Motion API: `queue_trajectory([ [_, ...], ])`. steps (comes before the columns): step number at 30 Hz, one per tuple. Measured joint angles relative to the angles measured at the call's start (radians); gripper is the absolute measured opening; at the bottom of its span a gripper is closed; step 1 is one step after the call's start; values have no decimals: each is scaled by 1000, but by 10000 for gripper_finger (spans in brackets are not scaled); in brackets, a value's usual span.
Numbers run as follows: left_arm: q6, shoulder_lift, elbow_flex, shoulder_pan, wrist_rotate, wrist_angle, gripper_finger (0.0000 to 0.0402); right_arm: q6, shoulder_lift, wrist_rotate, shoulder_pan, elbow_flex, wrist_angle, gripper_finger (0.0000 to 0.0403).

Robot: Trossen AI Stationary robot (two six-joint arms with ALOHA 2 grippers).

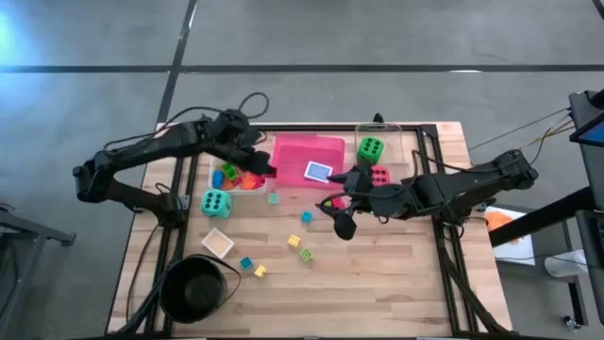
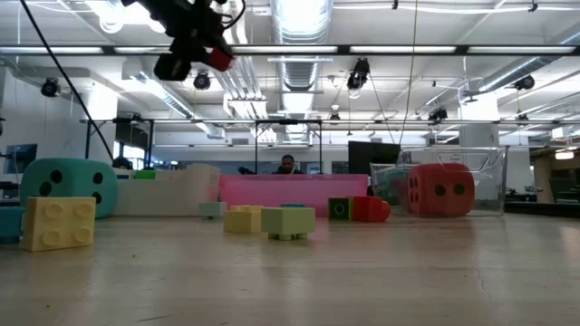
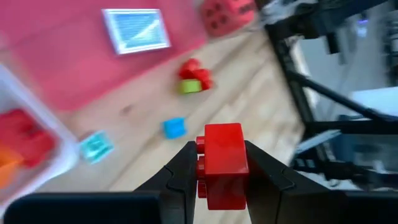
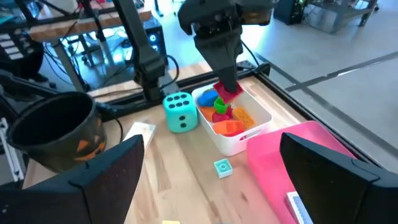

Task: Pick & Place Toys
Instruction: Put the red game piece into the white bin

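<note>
White rectangular tray point(image 1: 247, 186), left of centre in the high view, already holds several small plastic blocks: blue, green, orange, red. Flat pink tray point(image 1: 304, 156) at upper centre carries one small blue-and-white card point(image 1: 319, 171).

Still loose on the wooden table point(image 1: 377, 274): teal dotted die point(image 1: 215, 202) at centre left, green dotted die point(image 1: 371, 148) and red dotted die point(image 1: 379, 176) at upper right of centre, a second pale card point(image 1: 217, 243) at lower left. Scattered small blocks remain too, among them a blue one point(image 1: 306, 217) and a yellow one point(image 1: 293, 242) mid-frame. Black round bowl point(image 1: 194, 286) sits at lower left. Sorting looks roughly half done, by my reckoning.

Left gripper point(image 3: 221, 163) is clenched on a red studded plastic block point(image 3: 222, 164), raised above the white tray's right end; the right wrist view shows it poised directly over the tray, likely about to drop. Left arm reaches in from the left edge, elbow bent.

Right gripper point(image 1: 340, 201) hangs mid-table, just right of centre, fingers spread wide and empty, arm stretched in from the right.
</note>
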Motion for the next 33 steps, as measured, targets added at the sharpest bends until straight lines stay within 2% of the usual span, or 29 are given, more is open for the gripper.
queue_trajectory([
  [5,103,0,108,57,-54,-174,94,7,-19,0,0,-1,-23,369],
  [10,202,31,242,111,-169,-357,94,35,-24,0,0,-3,-62,369],
  [14,276,75,317,137,-193,-450,94,35,-29,-3,10,-3,-69,369],
  [21,354,162,329,142,-229,-465,94,3,-41,-3,10,-3,-134,369],
  [25,374,215,329,146,-307,-479,94,75,-40,-3,10,-3,-133,369],
  [28,393,257,330,157,-316,-488,94,130,-43,-3,-3,-3,-139,369],
  [31,405,299,330,173,-323,-544,94,191,-61,-3,-8,-3,-191,369],
  [33,406,325,330,178,-362,-599,94,204,-85,-3,-8,-3,-231,369],
])
